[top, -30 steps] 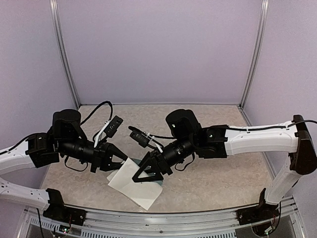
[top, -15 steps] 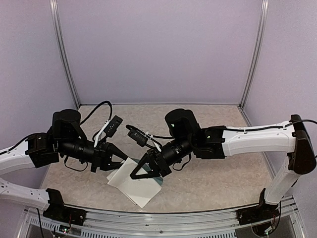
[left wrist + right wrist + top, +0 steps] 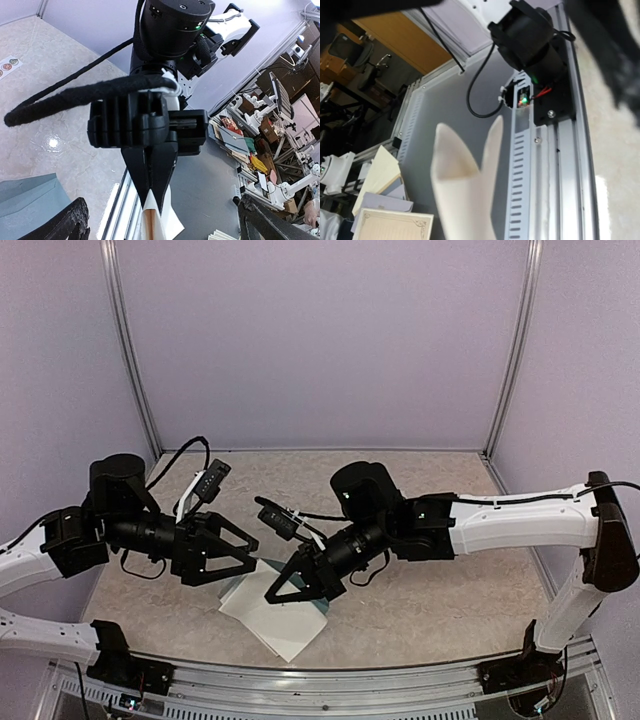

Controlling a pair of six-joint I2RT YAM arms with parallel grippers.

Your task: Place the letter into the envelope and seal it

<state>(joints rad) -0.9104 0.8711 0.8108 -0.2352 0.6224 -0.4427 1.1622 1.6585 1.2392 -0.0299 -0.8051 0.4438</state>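
The letter (image 3: 280, 625), a white folded sheet, is pinched at its upper edge by my right gripper (image 3: 292, 586), which is shut on it. In the left wrist view those black jaws (image 3: 151, 197) meet on the fold of the letter (image 3: 152, 220). The right wrist view shows the letter (image 3: 465, 195) curling out from below, my own fingers hidden. The teal envelope (image 3: 321, 606) lies flat under the sheet; a corner of the envelope (image 3: 30, 200) shows. My left gripper (image 3: 247, 554) stands open just left of the letter, holding nothing, its fingers (image 3: 70, 225) wide apart.
A strip of round stickers (image 3: 7, 65) lies on the marbled table (image 3: 430, 590) toward the back. The aluminium front rail (image 3: 330, 685) runs just below the letter. Purple walls close the back and sides. Spare bordered sheets (image 3: 390, 225) sit off the table.
My right gripper has shut on the letter. My left gripper has let go, opened wide and drawn back to the left.
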